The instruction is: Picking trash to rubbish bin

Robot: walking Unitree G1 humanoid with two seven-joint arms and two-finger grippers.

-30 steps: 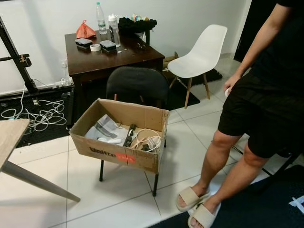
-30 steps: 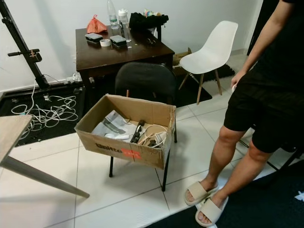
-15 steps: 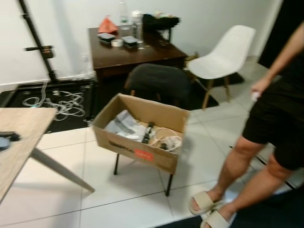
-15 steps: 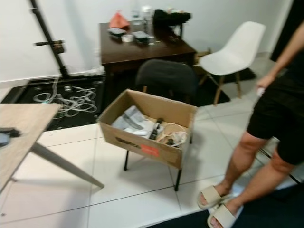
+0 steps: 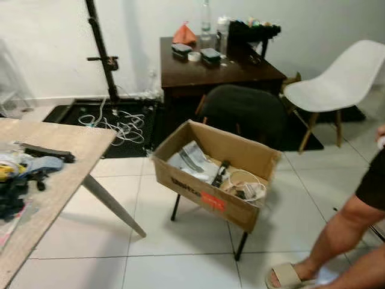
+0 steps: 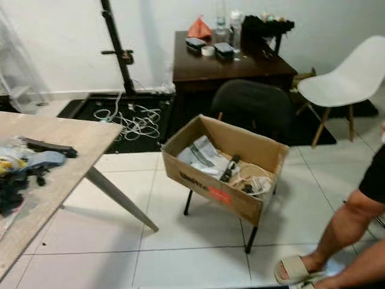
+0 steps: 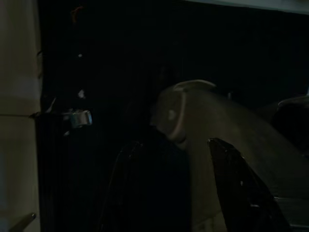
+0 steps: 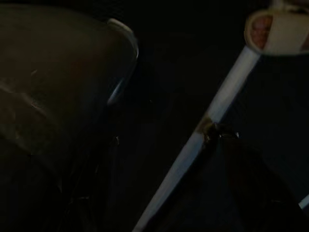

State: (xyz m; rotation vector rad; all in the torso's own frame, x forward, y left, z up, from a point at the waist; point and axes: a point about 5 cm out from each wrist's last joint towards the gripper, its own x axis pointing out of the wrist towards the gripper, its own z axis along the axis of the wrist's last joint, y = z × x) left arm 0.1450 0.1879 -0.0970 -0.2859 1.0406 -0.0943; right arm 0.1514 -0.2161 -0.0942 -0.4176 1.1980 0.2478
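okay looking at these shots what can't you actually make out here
- Printing on the cardboard box: blurred in both eye views, unreadable.
- Clutter on the wooden table: cut off by the picture's left edge, items run together.
- Person: cut by the right edge; legs and a sandal show.
- Left gripper and right gripper: wrist views too dark to judge what lies beyond.

We see a white tiled floor (image 5: 180,241) carrying a black chair (image 5: 243,114) that bears an open cardboard box (image 5: 213,174) (papers and cables inside). At our left, a light wooden table (image 5: 57,171) holds dark clutter (image 5: 24,171). Behind stands a dark desk (image 5: 219,66) with bottles
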